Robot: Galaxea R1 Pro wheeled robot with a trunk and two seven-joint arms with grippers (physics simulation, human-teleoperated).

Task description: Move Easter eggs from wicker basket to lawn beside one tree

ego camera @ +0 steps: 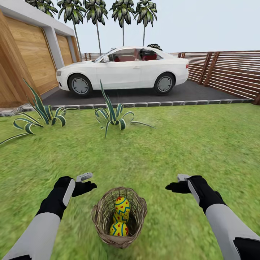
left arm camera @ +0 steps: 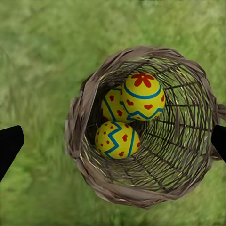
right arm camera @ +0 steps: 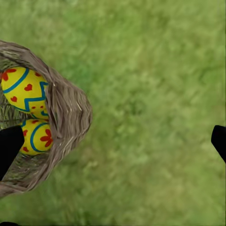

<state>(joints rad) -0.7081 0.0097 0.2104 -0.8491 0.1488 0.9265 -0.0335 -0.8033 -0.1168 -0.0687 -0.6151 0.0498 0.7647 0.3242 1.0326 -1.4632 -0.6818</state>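
The wicker basket (ego camera: 99, 216) stands on the lawn (ego camera: 202, 144) just in front of me, between my arms. Three Easter eggs lie inside it, yellow with blue zigzags and red hearts: one on top (ego camera: 122, 206), one at the near side (ego camera: 118, 229), one between them (ego camera: 121, 217). My left gripper (ego camera: 88, 181) is open above the grass left of the basket; its wrist view looks straight down on the eggs (left arm camera: 142, 96) and the basket (left arm camera: 94, 188). My right gripper (ego camera: 177, 182) is open to the basket's right, over bare grass (right arm camera: 155, 94), with the basket (right arm camera: 68, 110) at one side. Palm trees are in view ahead.
Two spiky striped plants (ego camera: 39, 115) (ego camera: 112, 117) grow ahead on the grass. Beyond a grey stone edging (ego camera: 144, 104) a white car (ego camera: 124, 70) is parked on the dark driveway. A wooden garage (ego camera: 32, 54) stands left and a slatted fence (ego camera: 224, 72) right.
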